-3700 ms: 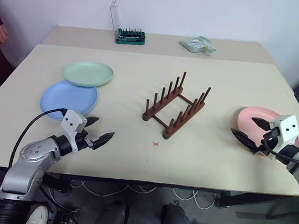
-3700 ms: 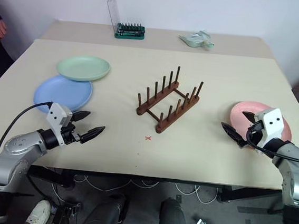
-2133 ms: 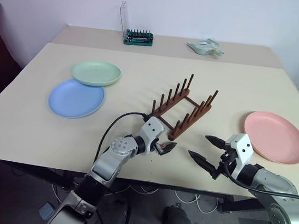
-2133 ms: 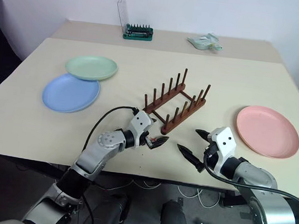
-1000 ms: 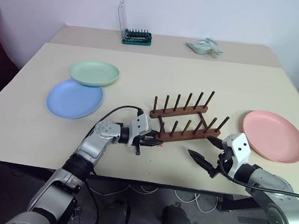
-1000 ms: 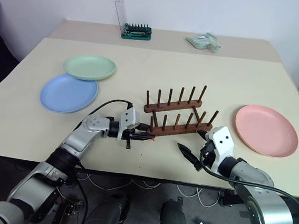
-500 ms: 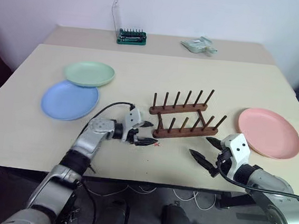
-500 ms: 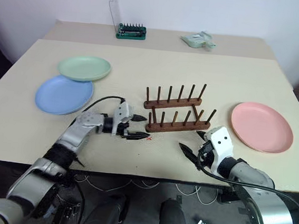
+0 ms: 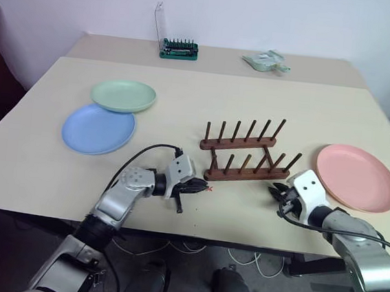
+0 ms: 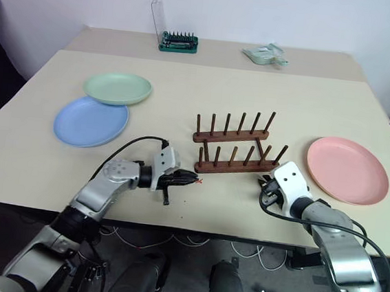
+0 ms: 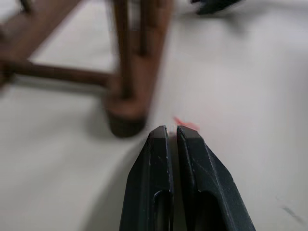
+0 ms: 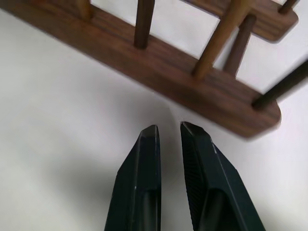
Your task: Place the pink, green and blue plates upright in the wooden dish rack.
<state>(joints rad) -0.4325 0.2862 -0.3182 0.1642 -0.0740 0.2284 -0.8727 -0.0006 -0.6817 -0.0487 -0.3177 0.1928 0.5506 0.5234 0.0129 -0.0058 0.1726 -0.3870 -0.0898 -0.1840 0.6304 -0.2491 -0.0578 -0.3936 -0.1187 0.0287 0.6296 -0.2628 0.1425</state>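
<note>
rack ends: wooden dish rack (image 9: 244, 154) flanked at 9 by left gripper (image 9: 201, 185), at 3 by right gripper (image 9: 276, 191), both just beside near rail
rack slots: pegs upright, unoccupied, reachable from above
rack 12: bare table (image 9: 255, 96) to far edge
rack 3: pink plate (image 9: 357, 177) flat, near
rack 10: blue plate (image 9: 98, 128) with green plate (image 9: 123, 95) overlapping its far rim, well apart
far edge: bit case (image 9: 178, 47), pale object (image 9: 267, 61)

Both arms silver-grey metal with rounded joint housings, black wrist sections. White boxy camera block on each wrist. Black cable loops off each forearm. Left gripper (image 9: 201, 185) and right gripper (image 9: 276, 190): two tapered, pointed black fingers each, ribbed inner faces.
</note>
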